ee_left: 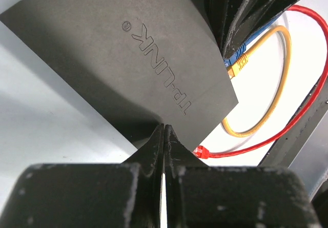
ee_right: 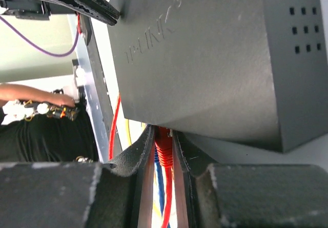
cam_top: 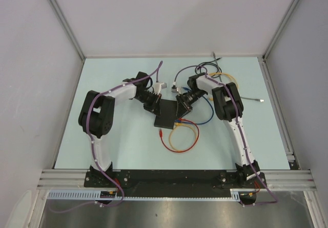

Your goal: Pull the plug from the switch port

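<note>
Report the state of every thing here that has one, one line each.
switch: lying logo side up on the table.
left tool: shut, empty, tips at the switch's edge.
right tool: shut on the red plug.
red plug: clamped, apparently in its port, not yet pulled.
loose red plug: unplugged, lying on the table.
blue plug: at the switch's port edge, seating hidden.
yellow plug: beside the blue one, seating hidden.

"TP-LINK" embossed on the switch (ee_left: 128, 59) lid
</note>
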Tool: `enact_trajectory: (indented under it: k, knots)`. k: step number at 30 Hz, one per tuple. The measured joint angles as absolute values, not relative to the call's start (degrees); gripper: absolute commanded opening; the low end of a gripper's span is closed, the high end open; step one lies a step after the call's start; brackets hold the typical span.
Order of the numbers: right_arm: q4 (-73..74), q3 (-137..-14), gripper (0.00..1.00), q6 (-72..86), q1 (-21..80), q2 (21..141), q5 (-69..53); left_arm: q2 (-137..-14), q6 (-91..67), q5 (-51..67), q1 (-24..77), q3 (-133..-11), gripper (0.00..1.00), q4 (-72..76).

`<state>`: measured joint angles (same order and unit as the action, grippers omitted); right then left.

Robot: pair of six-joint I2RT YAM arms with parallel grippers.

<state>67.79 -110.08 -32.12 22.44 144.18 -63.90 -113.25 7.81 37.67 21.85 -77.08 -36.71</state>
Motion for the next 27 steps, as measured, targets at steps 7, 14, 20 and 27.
enact_trajectory:
  k: [7,14,20,27]
  knots:
    - [74.02,-115.24,0.17,-36.21,22.55,146.85,-62.65,-113.25,7.84,37.65,21.91,-77.08,0.00,-36.69]
    - [75.33,-110.43,0.13,-42.24,21.37,146.47,-67.16,-113.27,7.81,37.71,22.68,-77.08,0.00,-36.93]
    - [75.57,-110.32,0.07,-38.72,20.05,146.34,-65.49,-113.25,7.84,37.74,23.03,-77.08,0.00,-36.91]
    - [69.45,-104.88,0.01,-29.87,19.55,141.67,-60.99,-113.27,7.84,37.69,23.35,-77.10,0.00,-36.93]
